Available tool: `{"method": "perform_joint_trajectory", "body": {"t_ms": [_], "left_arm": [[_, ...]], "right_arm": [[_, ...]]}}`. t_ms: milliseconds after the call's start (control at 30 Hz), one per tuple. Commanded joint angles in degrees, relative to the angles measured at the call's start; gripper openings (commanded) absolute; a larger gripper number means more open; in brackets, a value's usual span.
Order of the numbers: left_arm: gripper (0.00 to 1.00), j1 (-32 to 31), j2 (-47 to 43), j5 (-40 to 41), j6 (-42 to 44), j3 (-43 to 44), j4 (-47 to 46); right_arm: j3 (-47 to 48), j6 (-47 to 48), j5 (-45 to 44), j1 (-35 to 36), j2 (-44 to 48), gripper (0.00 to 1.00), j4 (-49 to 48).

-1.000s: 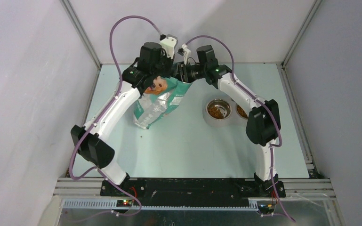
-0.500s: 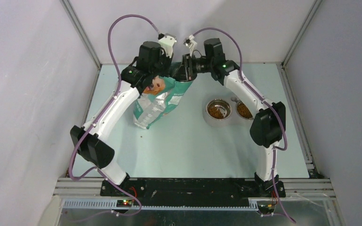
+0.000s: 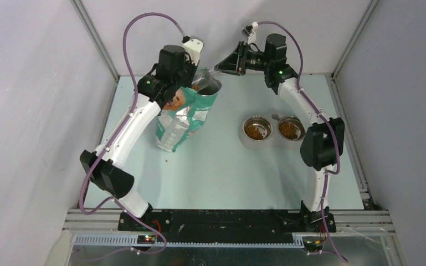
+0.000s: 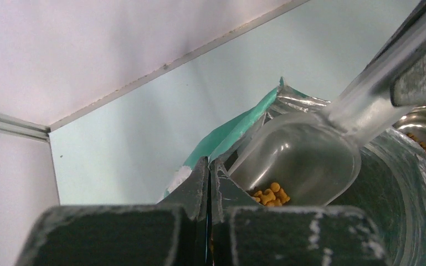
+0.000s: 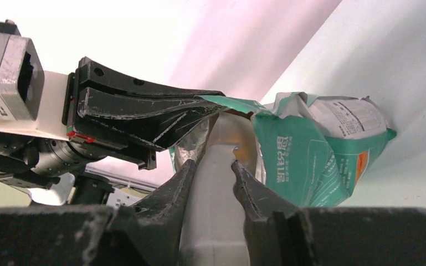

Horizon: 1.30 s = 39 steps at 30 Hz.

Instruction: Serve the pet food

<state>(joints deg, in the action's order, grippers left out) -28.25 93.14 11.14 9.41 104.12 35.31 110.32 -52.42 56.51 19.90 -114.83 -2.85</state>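
Observation:
My left gripper [image 3: 190, 77] is shut on the top edge of the teal-green bag [image 3: 184, 113], holding its mouth open; its jaws pinch the bag rim [image 4: 209, 166] in the left wrist view. My right gripper [image 3: 221, 65] is shut on the handle of the clear plastic scoop [image 4: 304, 160], whose cup sits over the bag mouth. A few brown pet food pellets [image 4: 270, 195] lie in the scoop cup. Two steel bowls [image 3: 257, 130] [image 3: 291, 129] at the right hold kibble. In the right wrist view the scoop handle [image 5: 213, 183] runs between my fingers toward the bag [image 5: 304, 160].
The bag leans on the pale green table [image 3: 221, 172], left of centre. A stray pellet [image 3: 168, 161] lies in front of the bag. The white back wall [image 3: 227, 27] stands close behind both grippers.
My right arm has lifted and drawn back to the right with the scoop, its cup rising out of the bag. My left gripper has raised the bag's mouth slightly.

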Motion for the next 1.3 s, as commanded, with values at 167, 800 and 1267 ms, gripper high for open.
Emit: {"method": "perform_joint_trajectory", "body": {"t_ms": [167,800,1267], "left_arm": [[0.00,-0.14,-2.95,2.55,5.51,1.73,0.83],[0.00,-0.14,-5.53,6.50,10.92,-1.01,-2.01],[0.00,-0.78,-4.55,7.66,13.24,-1.08,-1.80]], "right_arm": [[-1.85,-13.61,-1.92,-3.14,-0.47,0.00,-8.93],[-5.35,-19.62,8.59,-7.39,-1.01,0.00,-7.29],[-2.49,-23.30,7.42,-10.01,0.21,0.00,-8.39]]}}
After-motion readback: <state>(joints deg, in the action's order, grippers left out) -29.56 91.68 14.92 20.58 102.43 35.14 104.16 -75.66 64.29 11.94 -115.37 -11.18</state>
